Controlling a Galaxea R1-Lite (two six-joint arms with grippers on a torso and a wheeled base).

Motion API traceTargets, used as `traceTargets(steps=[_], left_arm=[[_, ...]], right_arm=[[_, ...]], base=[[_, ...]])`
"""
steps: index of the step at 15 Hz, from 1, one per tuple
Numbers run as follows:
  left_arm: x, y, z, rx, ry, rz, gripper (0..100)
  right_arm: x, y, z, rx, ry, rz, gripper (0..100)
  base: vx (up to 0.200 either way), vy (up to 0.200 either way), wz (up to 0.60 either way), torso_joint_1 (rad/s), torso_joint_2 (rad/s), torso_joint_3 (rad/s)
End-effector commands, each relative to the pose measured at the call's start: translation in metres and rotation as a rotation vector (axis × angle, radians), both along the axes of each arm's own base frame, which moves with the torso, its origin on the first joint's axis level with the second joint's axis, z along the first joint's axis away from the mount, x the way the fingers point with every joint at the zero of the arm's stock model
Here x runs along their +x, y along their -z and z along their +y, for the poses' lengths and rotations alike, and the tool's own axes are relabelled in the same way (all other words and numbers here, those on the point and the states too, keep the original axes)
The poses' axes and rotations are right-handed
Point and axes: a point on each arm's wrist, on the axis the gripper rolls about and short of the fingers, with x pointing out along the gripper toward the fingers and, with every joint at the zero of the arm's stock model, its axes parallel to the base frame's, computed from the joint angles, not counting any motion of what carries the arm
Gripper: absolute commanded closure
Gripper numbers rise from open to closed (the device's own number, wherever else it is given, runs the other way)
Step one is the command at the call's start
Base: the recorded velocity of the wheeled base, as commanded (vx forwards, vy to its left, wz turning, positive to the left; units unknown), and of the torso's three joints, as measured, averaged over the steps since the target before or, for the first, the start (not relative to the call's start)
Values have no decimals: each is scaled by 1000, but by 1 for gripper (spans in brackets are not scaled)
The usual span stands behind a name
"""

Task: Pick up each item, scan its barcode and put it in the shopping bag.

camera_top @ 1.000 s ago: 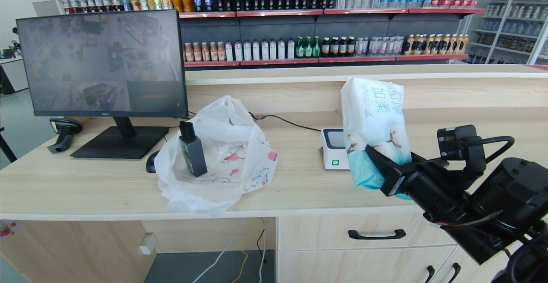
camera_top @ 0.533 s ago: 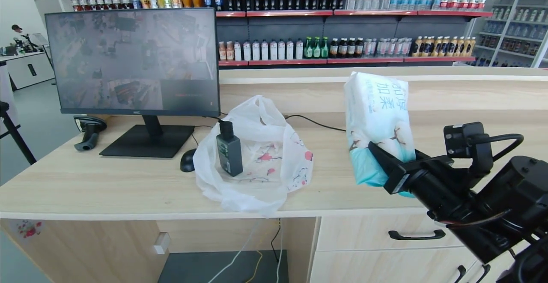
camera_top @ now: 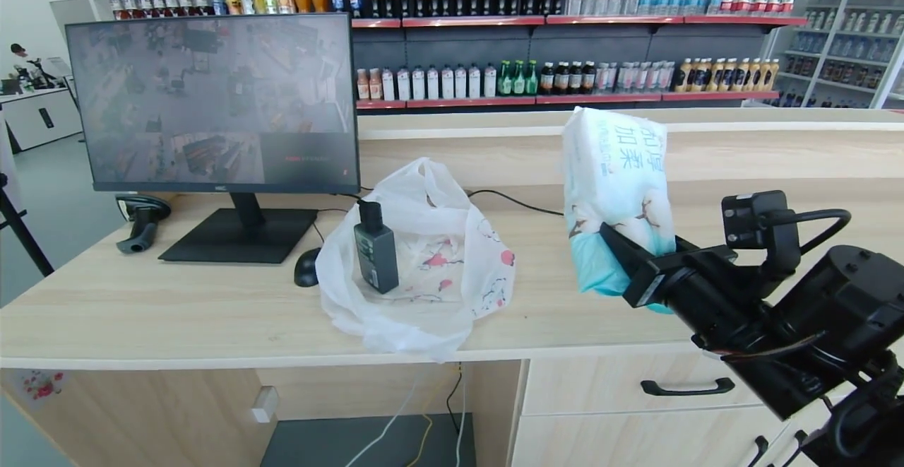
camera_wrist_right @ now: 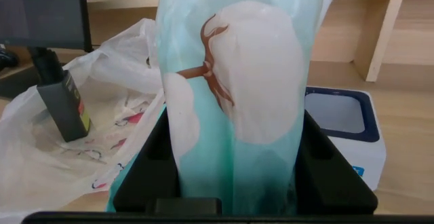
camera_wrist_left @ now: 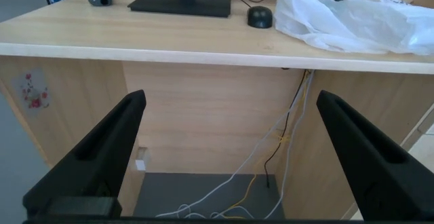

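My right gripper [camera_top: 631,246] is shut on the lower end of a white and teal tissue pack [camera_top: 616,184], held upright above the counter to the right of the bag. The right wrist view has the tissue pack [camera_wrist_right: 237,95] between both fingers of the right gripper [camera_wrist_right: 237,173]. The white shopping bag [camera_top: 424,276] lies open on the counter with a dark bottle [camera_top: 375,249] standing in it. A white barcode scanner box [camera_wrist_right: 344,125] sits on the counter just behind the pack. My left gripper [camera_wrist_left: 230,159] is open, below the counter's front edge, holding nothing.
A monitor [camera_top: 212,99] stands at the back left, with a mouse [camera_top: 306,269] beside the bag and a handheld scanner [camera_top: 141,220] further left. A cable [camera_top: 515,202] runs behind the bag. Drawers with black handles [camera_top: 685,386] sit under the counter [camera_top: 176,311].
The head camera has swung, shifting the whole picture right. Against the counter, the tissue pack has come closer to the bag, now covers the white scanner box, and has risen a little.
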Motion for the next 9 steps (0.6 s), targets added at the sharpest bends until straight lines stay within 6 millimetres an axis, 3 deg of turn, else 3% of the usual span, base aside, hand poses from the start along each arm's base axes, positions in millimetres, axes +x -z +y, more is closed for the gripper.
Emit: traceTargets(steps=[1, 6, 9], left_arm=[[0, 0, 0, 0, 1, -1, 0], [0, 0, 0, -1, 1, -1, 0], [0, 0, 0, 2, -1, -1, 0]], right_arm=[[6, 5, 6, -8, -9, 13, 100], [5, 7, 6, -10, -11, 19, 100], [4, 8, 5, -13, -11, 24, 100]], base=[[0, 0, 600, -2, -2, 2], [0, 0, 600, 6, 5, 1], [0, 0, 0, 0, 0, 0]])
